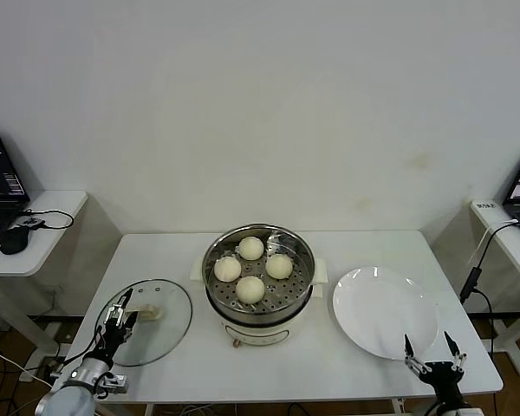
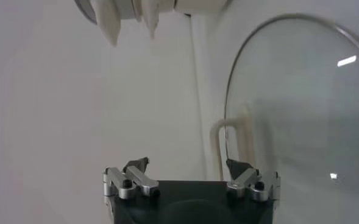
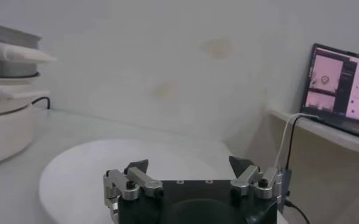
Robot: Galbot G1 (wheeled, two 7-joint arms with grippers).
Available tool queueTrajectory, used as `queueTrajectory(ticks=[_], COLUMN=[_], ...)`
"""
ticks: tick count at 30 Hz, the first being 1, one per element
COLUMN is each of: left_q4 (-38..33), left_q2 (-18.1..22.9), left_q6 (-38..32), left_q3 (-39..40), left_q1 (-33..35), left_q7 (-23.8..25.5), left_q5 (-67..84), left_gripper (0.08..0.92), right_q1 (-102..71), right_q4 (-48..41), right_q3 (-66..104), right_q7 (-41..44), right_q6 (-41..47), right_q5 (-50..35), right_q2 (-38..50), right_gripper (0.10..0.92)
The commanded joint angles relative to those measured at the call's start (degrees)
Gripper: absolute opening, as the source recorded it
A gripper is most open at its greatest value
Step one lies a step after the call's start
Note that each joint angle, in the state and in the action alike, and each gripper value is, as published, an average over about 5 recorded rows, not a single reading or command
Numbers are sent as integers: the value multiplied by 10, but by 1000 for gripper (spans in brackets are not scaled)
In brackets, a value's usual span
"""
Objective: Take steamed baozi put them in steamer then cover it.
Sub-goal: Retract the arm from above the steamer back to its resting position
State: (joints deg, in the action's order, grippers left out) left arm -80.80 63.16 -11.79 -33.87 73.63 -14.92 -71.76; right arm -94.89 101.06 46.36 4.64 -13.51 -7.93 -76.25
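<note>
Left gripper, jaws wide, hovers at the glass lid beside the steamer holding four baozi. Centre your fingers on its bar handle. Right gripper idles wide.

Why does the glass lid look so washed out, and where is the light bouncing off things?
Left wrist view: the lid sits very close, soft and hazy, with small bright glints on the glass. Head view: sharper; ceiling light gleams on the pot rim and on the plate. Right wrist view: the laptop screen glows and looks blurred.
</note>
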Motion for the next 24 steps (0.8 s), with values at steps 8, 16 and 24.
queueTrajectory(ticks=[8, 16, 24], left_q4=[27, 39, 58], left_q2=[1, 2, 5], left_q6=[3, 1, -3], left_q3=[12, 15, 17], left_q1=[-37, -42, -45], left_q7=[10, 16, 10], left_q5=[14, 21, 29], left_gripper=[823, 723, 489], right_q1=[1, 2, 5], right_q4=[-7, -11, -13], right_q3=[-3, -7, -9], right_q7=[1, 3, 4], right_q6=[-4, -6, -5], right_q5=[7, 15, 18], right_q2=[-5, -9, -11], right_gripper=[823, 823, 823])
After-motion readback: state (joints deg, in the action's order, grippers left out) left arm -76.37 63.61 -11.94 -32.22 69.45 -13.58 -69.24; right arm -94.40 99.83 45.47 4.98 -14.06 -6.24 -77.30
